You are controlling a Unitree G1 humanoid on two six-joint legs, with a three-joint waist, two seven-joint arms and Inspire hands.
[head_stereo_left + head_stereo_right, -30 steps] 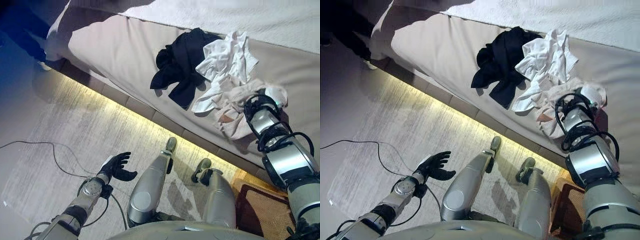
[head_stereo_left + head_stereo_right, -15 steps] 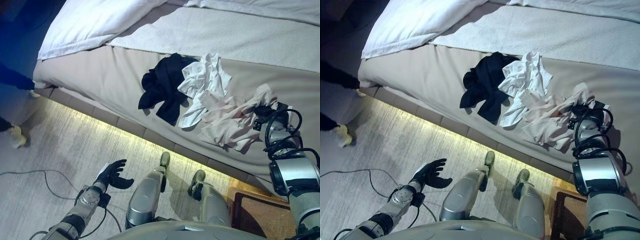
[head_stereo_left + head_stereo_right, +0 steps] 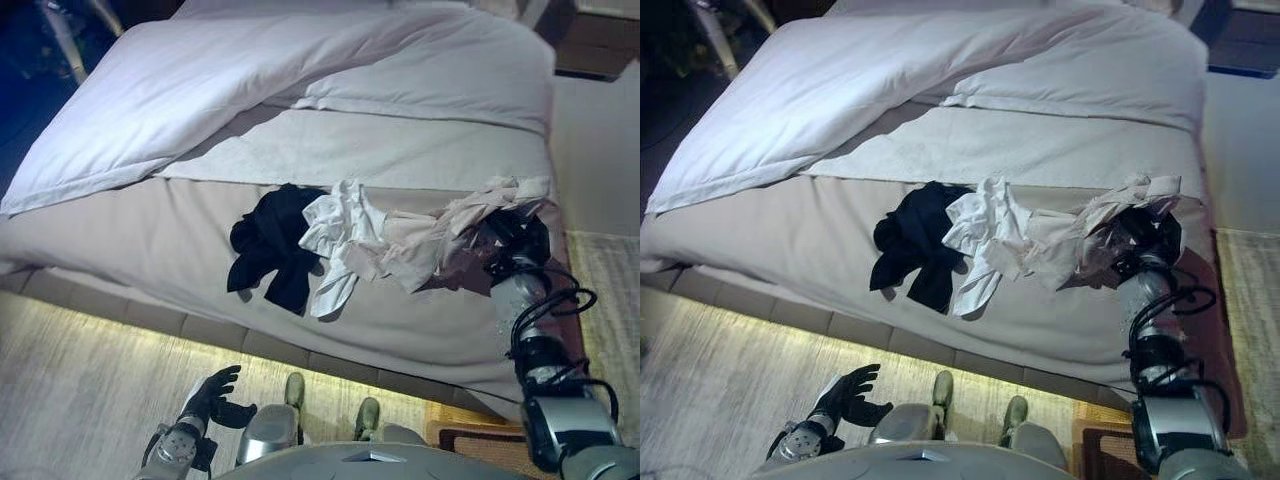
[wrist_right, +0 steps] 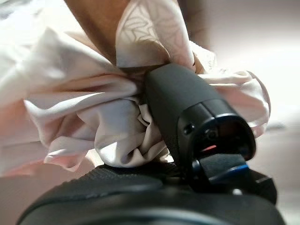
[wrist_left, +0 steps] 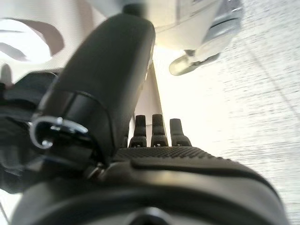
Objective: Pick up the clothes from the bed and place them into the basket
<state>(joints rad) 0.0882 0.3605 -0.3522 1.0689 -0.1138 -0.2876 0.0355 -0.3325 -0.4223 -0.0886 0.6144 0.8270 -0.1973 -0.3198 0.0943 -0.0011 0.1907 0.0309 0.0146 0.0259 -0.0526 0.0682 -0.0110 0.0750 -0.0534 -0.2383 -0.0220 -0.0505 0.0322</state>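
Three garments lie on the beige bed (image 3: pixel 120 250) near its edge: a black one (image 3: pixel 268 245), a white one (image 3: pixel 335 235) and a pale pink one (image 3: pixel 425 240). My right hand (image 3: pixel 510 235) is shut on the pale pink garment's far end and holds it a little above the bed, so the cloth stretches back to the white one. In the right wrist view the thumb (image 4: pixel 187 108) presses into the bunched pale cloth (image 4: pixel 93 122). My left hand (image 3: pixel 212 395) hangs open low over the floor by the bed base, its fingers (image 5: pixel 159 129) straight. A corner of the brown wicker basket (image 3: pixel 475 440) shows under the right arm.
A white duvet (image 3: pixel 250 80) covers the far half of the bed. A lit strip (image 3: pixel 120 330) runs under the bed base. A pale rug (image 3: pixel 610 300) lies past the bed's right end, and dark furniture (image 3: pixel 600 40) stands at the far right.
The camera has tilted up, showing more of the bed. My right hand has lifted the pale pink garment and drawn it away from the pile. The left hand stays open, low.
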